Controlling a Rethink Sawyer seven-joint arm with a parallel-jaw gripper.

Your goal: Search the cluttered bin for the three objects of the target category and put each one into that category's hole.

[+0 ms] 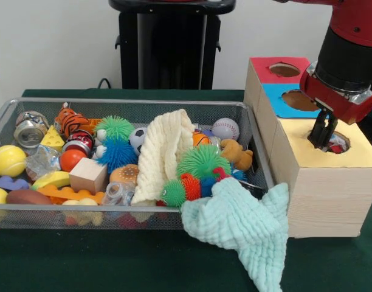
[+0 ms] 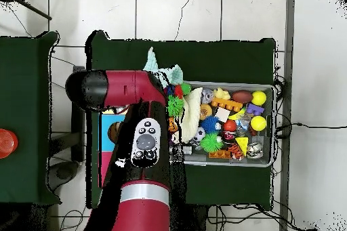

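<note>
My gripper (image 1: 323, 139) hangs at the round hole (image 1: 343, 141) in the yellow top of the wooden box (image 1: 323, 201), tips at the hole's left rim. Something red and white (image 1: 338, 146) shows inside that hole, just right of the tips; whether it is held is unclear. The wire bin (image 1: 131, 102) to the left holds mixed clutter: crushed cans (image 1: 29, 131), a red can (image 1: 79, 141), spiky balls (image 1: 202, 159), a baseball (image 1: 225, 128), a wooden block (image 1: 87, 175). In the overhead view my arm (image 2: 146, 140) covers the box and hides the gripper.
The box also has a red-topped hole (image 1: 284, 69) and a blue-topped hole (image 1: 298, 100) behind the yellow one. A cream cloth (image 1: 165, 152) lies over the bin's middle. A mint cloth (image 1: 247, 228) spills over the bin's front right corner against the box.
</note>
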